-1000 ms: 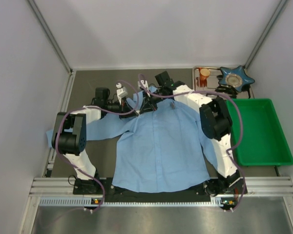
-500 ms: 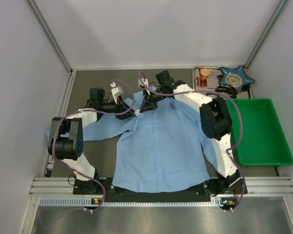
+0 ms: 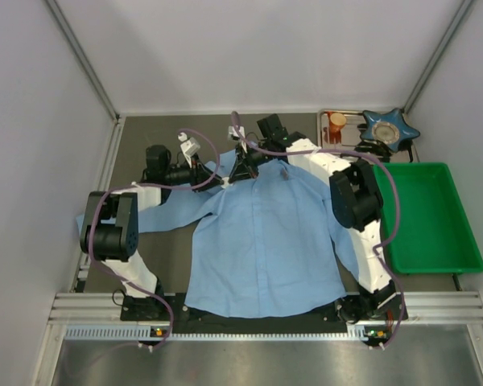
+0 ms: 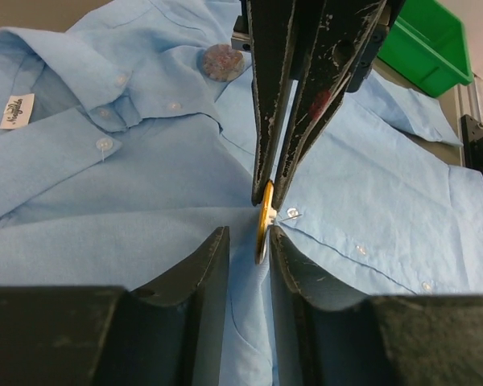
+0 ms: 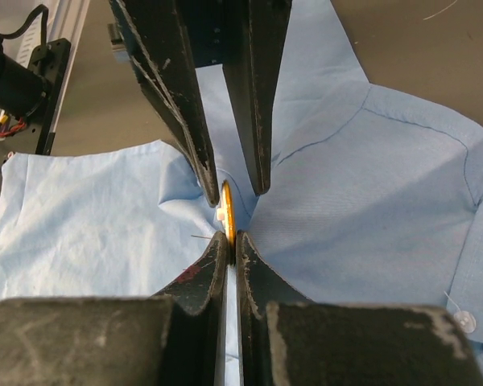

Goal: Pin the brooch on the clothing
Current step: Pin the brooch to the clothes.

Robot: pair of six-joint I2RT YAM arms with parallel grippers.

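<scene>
The light blue shirt [image 3: 262,241] lies spread flat, collar at the far side. Both grippers meet at its left shoulder, by the collar. My right gripper [image 5: 231,237] is shut on the thin gold brooch [image 5: 228,211], held edge-on in the air above the shirt. My left gripper [image 4: 248,235] is slightly open and closing to take it, with the brooch [image 4: 263,221] right at its tips. In the left wrist view the right gripper [image 4: 274,193] comes down from above. In the top view the left gripper [image 3: 216,180] and the right gripper [image 3: 236,172] nearly touch.
A round patterned disc [image 4: 220,62] sits on the shirt near the collar. A green bin [image 3: 431,217] stands at the right. Behind it a tray holds a blue star-shaped object [image 3: 390,129] and an orange bottle [image 3: 336,125]. Purple cables loop over both arms.
My left arm's wrist and forearm have shifted a little up and to the left. Both grippers have stayed together at the shirt's shoulder.
</scene>
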